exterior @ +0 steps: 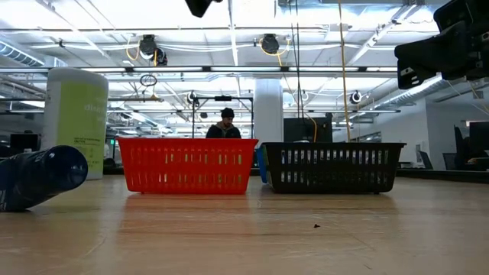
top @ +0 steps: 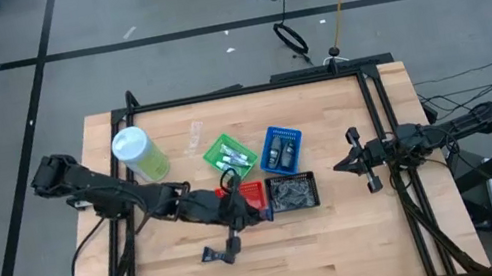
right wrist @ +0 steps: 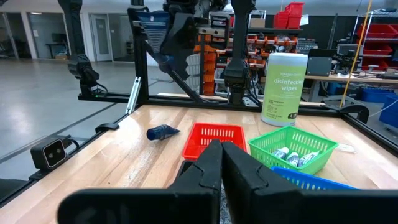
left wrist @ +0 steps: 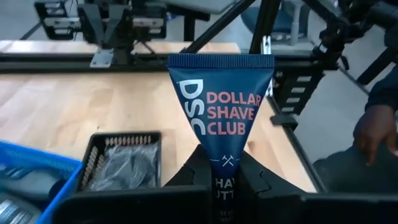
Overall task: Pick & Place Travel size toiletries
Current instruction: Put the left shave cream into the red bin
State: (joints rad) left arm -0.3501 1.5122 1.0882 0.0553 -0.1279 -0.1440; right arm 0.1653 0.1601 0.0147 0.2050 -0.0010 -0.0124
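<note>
Above the red basket [top: 250, 196], I am holding a dark blue shave tube [left wrist: 221, 106] clenched in the left gripper [left wrist: 224, 186]; lowering before releasing seems wise. Right gripper [right wrist: 221, 163] is waiting clenched, empty.

A light wooden table [top: 346, 242] carries four mesh baskets grouped near its middle: a green basket [top: 229, 154] and a blue basket [top: 281, 149] on the far side, a red basket [top: 248, 196] and a black basket [top: 293, 193] just in front of them. A green wipes container [top: 140, 155] with a white lid stands to the left of the green basket. A dark blue tube [top: 220, 253] lies alone on the near part of the table, in front of the red basket.
</note>
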